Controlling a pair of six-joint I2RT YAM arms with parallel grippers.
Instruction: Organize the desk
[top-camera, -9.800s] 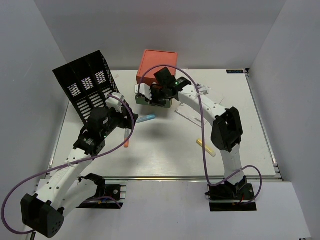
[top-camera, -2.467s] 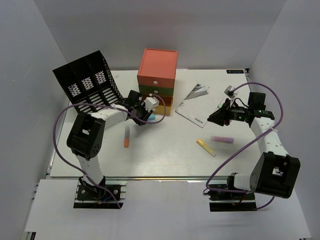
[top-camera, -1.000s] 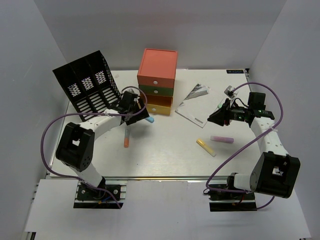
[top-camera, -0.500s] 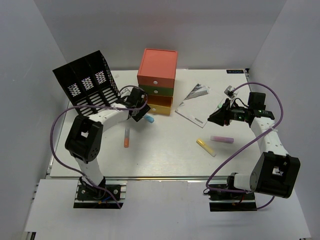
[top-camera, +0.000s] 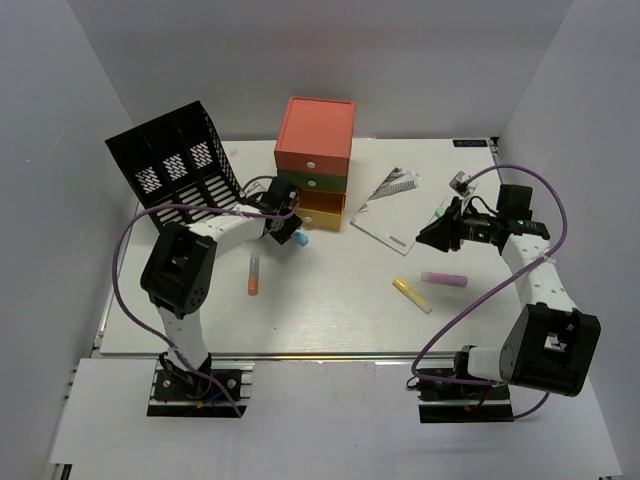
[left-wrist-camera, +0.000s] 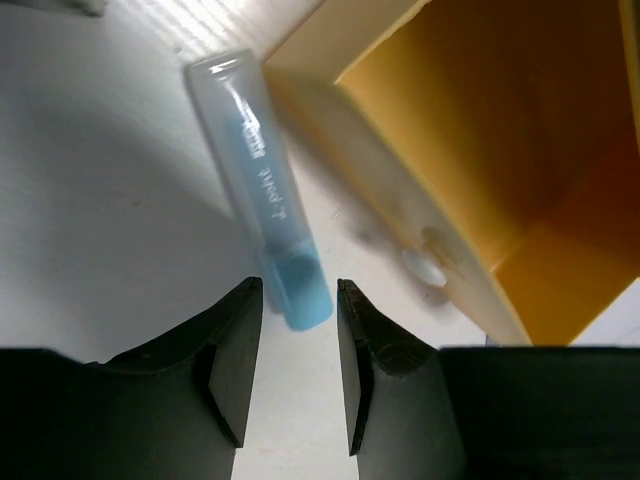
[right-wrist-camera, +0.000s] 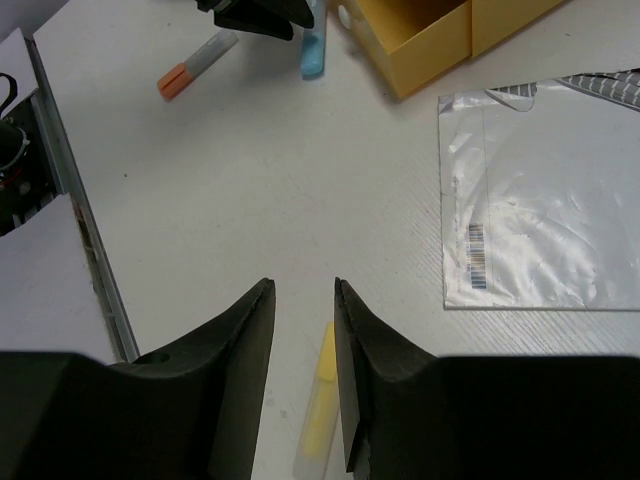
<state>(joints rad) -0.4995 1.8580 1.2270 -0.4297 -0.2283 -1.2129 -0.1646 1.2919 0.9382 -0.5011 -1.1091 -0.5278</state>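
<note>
Okay, quick notes. Left gripper had moved since a second ago, just a little to the right, beside the yellow drawer. It now sat at the blue marker. The marker lay flat on the desk, just beside the drawer's corner.

Left claw was narrow, fingers either side of the marker's blue end. I judged it not yet pinched, since the marker looked flat on the surface and no lift showed.

Right gripper hadn't moved in the last couple of seconds. It hovered over bare desk near the clear sleeve, claw narrow with nothing between the fingers.

Ten seconds back the right arm was at the drawer unit. Now that arm was off to the right side and the yellow drawer stood pulled out.

The desk spread under both arms, with its metal rail along the near edge.

My read: drawer open and left arm lined up, so grasping the blue marker for the drawer was the step in hand.

Orange marker, yellow marker and pink marker were loose on the desk. Most of the tidying looked left to do.
</note>
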